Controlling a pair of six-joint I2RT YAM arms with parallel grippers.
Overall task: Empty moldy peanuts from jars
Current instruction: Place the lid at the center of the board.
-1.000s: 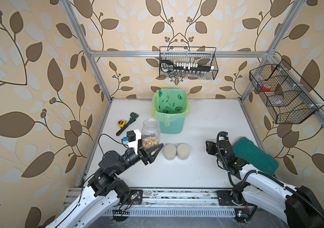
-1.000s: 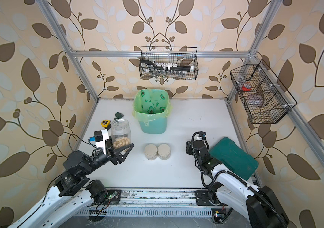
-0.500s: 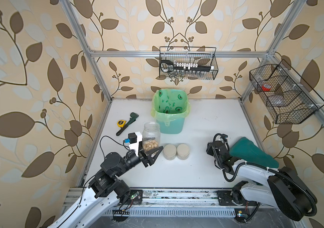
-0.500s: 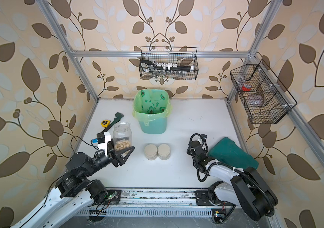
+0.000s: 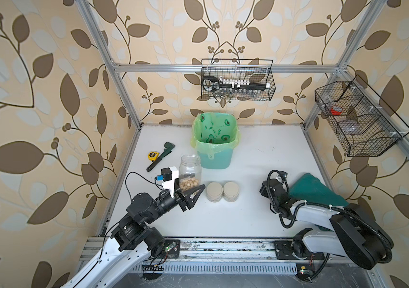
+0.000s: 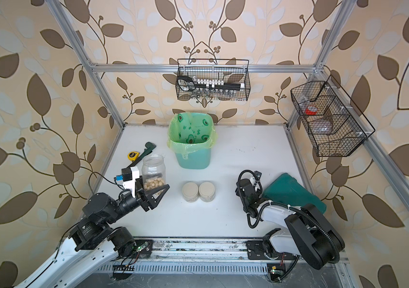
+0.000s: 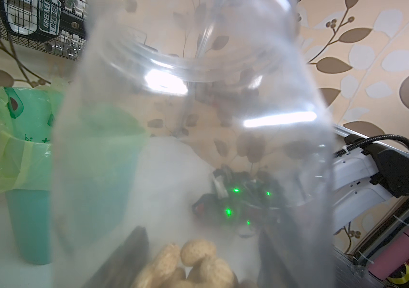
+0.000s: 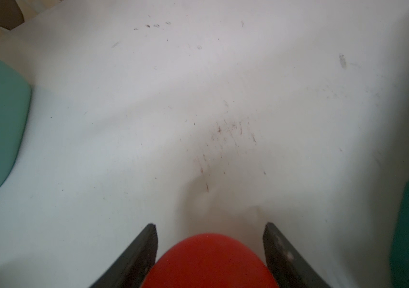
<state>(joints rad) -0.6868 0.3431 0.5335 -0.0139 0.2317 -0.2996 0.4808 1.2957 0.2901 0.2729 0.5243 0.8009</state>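
- desk (image 5: 248,224): open room centre-right and front; bin (image 5: 214,154) at rear centre;
- tall jar (image 5: 190,165): lidless, upright, front left; peanuts (image 5: 189,185) at bottom; left hand (image 5: 191,190) grips it;
- right hand (image 8: 210,228): spread; red lid (image 8: 209,261) loose between

R arm (image 5: 318,214) dropped low, elbow folded in; R gripper (image 8: 211,225) jaws now parted, gap beside red lid (image 8: 208,261)

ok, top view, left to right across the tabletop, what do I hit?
Yellow tape measure → tall jar → short jar → second short jar → dark green slab. Wrench and bin overlap others, left out.
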